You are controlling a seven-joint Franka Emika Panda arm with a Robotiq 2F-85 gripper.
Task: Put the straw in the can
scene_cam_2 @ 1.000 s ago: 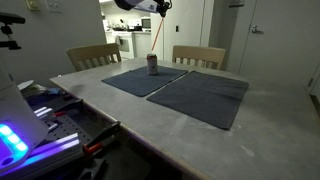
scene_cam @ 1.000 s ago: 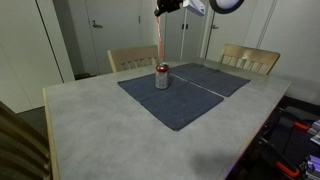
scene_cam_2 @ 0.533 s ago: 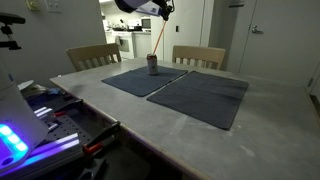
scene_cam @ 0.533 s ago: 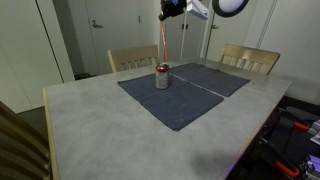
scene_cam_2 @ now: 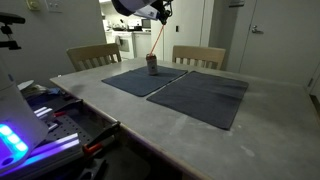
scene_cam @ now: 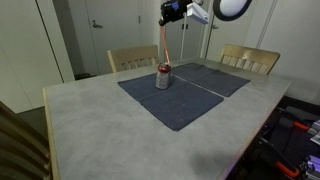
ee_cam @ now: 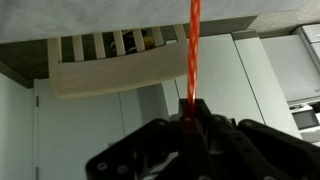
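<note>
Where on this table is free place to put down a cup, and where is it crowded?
Free: the mat without the can, and the bare table between mats and near edge. Crowded only at the can, with the straw above it.

The straw (scene_cam: 164, 42) is a very thin, straight red-orange line, longer than the can is tall. It hangs almost upright, leaning a little, with its upper end clamped in the pincer (scene_cam: 166, 16) and its lower end at the top of the can (scene_cam: 162, 77). Whether the tip sits inside the opening is too small to tell. The can is a small silver-grey cylinder with a red top, standing upright on a dark mat (scene_cam: 175, 105) on the table (scene_cam: 95, 130).
</note>
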